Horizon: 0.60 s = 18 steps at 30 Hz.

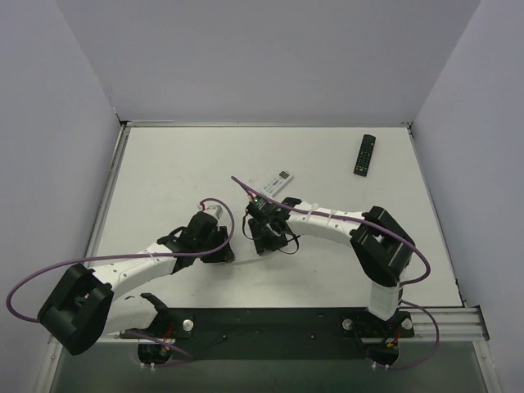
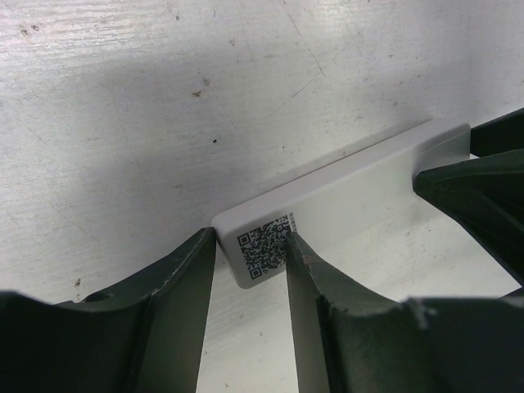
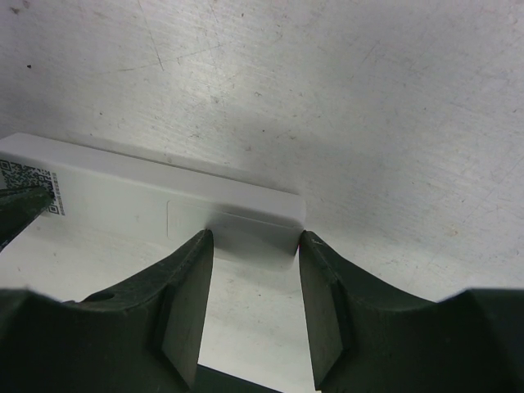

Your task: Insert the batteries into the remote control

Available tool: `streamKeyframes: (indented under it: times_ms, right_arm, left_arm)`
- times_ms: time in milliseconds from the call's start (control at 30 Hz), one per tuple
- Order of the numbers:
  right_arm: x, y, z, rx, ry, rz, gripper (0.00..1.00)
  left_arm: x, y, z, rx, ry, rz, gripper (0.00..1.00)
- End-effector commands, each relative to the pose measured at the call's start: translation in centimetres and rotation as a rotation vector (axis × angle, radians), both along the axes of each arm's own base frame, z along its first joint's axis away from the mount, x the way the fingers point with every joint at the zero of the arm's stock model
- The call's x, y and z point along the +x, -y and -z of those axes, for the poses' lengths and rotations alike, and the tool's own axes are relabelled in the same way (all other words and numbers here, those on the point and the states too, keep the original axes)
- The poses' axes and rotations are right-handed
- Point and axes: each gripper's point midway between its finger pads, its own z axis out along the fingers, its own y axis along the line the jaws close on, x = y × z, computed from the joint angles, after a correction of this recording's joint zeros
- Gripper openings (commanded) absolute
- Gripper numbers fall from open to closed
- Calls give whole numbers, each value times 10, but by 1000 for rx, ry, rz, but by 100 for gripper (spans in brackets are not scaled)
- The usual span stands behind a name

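Note:
The remote control is a slim white bar lying on the table between my two grippers. Its end with a printed code label sits at the tips of my left gripper. One finger is at the end corner and the other lies over the body, jaws partly apart. My right gripper stands the same way over the other end of the remote control, where a faint cover outline shows. From above, the left gripper and right gripper face each other closely. The batteries are out of view.
A wider white remote with a display lies just beyond the right gripper. A black remote lies at the far right. White walls close the table's back and sides. Purple cables loop off both arms.

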Motion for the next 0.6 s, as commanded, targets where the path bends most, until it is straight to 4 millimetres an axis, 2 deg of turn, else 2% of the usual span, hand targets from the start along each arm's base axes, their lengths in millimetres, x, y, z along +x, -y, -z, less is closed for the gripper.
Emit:
streamKeyframes:
  times_ms: [0, 100, 167, 267, 300, 367, 400, 433, 467, 533, 567]
  right_arm:
    - [-29, -38, 13, 88, -105, -109, 41]
    - [-27, -32, 12, 79, -89, -93, 46]
    - [-15, -24, 8, 71, -45, -58, 48]
    - [2, -12, -12, 77, 47, -28, 54]
    - [12, -8, -26, 94, 89, -15, 59]
    - [24, 1, -40, 93, 149, -6, 65]
    - [35, 9, -54, 105, 193, 23, 69]
    - [43, 17, -60, 99, 224, 51, 71]
    - [50, 24, -73, 118, 255, 74, 73]
    - [70, 49, -86, 119, 300, 156, 75]
    - [75, 60, -91, 119, 312, 182, 76]
  left_arm:
    - [5, 32, -20, -148, 38, 72, 48]
    - [8, 31, -21, -140, 49, 62, 48]
    - [9, 26, -20, -124, 45, 46, 50]
    - [16, 16, -21, -97, 56, 4, 54]
    - [20, 13, -26, -98, 75, -13, 56]
    - [26, 7, -30, -89, 94, -39, 61]
    - [34, 2, -37, -86, 125, -70, 63]
    - [38, -2, -41, -76, 138, -79, 64]
    - [42, -7, -45, -71, 151, -95, 70]
    - [56, -22, -60, -49, 194, -150, 78]
    - [61, -28, -66, -43, 209, -169, 81]
